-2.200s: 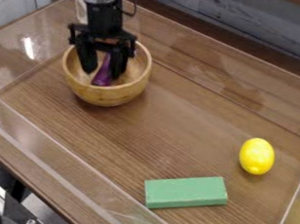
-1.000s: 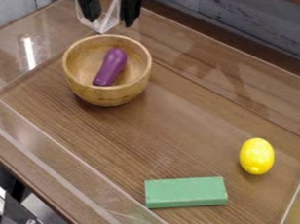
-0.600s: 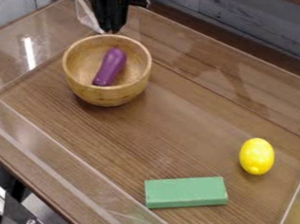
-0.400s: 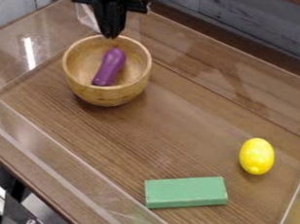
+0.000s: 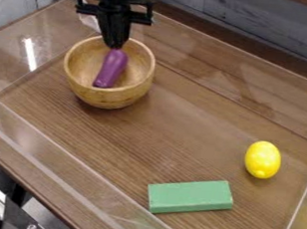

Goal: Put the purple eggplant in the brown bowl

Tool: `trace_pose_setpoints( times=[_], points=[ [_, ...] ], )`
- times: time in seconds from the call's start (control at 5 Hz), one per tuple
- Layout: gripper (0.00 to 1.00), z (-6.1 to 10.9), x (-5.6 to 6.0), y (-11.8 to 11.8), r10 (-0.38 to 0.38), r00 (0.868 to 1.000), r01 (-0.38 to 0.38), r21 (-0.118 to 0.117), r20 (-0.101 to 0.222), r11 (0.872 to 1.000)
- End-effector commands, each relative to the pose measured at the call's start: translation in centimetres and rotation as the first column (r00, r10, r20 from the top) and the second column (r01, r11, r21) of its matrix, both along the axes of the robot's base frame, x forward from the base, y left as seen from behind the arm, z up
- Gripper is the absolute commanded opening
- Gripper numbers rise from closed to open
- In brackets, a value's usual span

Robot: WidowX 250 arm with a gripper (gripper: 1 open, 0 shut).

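tool (image 5: 116, 44) — closed, empty — above purple eggplant (image 5: 109, 70)

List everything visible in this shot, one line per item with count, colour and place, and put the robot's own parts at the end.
brown bowl: one, light-brown wood, upper left of the table.
purple eggplant: one, glossy purple, lying inside the bowl.
lemon: one, yellow, right side of the table, well apart from the bowl.
block: one, green, rectangular, lying flat near the front edge, left of the lemon.
table: one, dark wood grain, under everything, with clear panels standing along its edges.
gripper: one, black, pointing down over the bowl's back rim just above the eggplant, jaws shut and holding nothing.
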State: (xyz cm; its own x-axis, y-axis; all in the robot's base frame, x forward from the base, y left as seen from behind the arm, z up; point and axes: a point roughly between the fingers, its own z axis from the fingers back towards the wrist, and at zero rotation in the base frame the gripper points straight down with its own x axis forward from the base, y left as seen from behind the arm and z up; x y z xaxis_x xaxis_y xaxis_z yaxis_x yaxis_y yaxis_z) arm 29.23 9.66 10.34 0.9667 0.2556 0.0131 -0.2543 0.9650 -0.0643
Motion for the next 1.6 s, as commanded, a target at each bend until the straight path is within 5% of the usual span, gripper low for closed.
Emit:
trace_pose_setpoints(
  times=[0.0, 0.6, 0.8, 1.4],
  points=[
    [0.00, 0.7, 0.5, -0.2, -0.001, 0.999, 0.001, 0.017, 0.032, 1.000],
    [0.00, -0.7, 0.8, -0.2, 0.013, 1.000, -0.013, 0.010, 0.010, 1.000],
    [1.00, -0.6, 0.8, -0.4, 0.013, 1.000, -0.013, 0.010, 0.005, 1.000],
    [1.00, 1.8, 1.2, -1.7, 0.005, 0.999, -0.005, 0.003, 0.031, 1.000]
  ],
)
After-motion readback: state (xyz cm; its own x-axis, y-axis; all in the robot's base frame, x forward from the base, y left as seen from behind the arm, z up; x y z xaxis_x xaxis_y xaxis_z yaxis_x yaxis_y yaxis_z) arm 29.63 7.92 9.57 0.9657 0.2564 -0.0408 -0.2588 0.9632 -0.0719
